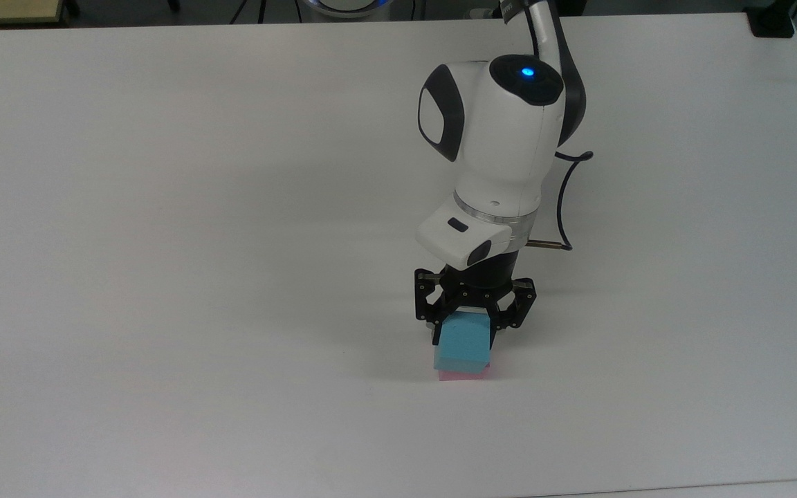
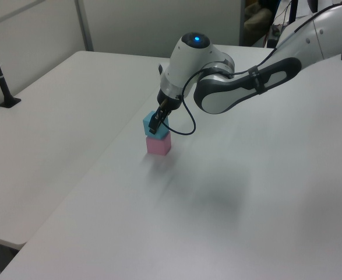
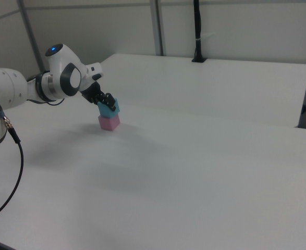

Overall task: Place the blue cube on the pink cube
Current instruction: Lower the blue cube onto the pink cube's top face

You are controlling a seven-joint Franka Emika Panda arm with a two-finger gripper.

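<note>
On the white counter (image 1: 163, 242):
blue cube (image 1: 464, 344): sits right on top of the pink cube (image 1: 464, 374)
claw (image 1: 473, 325): clamped on the blue cube's two sides
pink cube: flat on the counter

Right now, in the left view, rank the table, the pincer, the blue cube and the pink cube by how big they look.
1. Table, by far the largest.
2. Pink cube and blue cube: they look alike; the blue one is partly covered by the pincer, so I won't rank them.
3. Pincer: its visible black part looks smallest.
</note>
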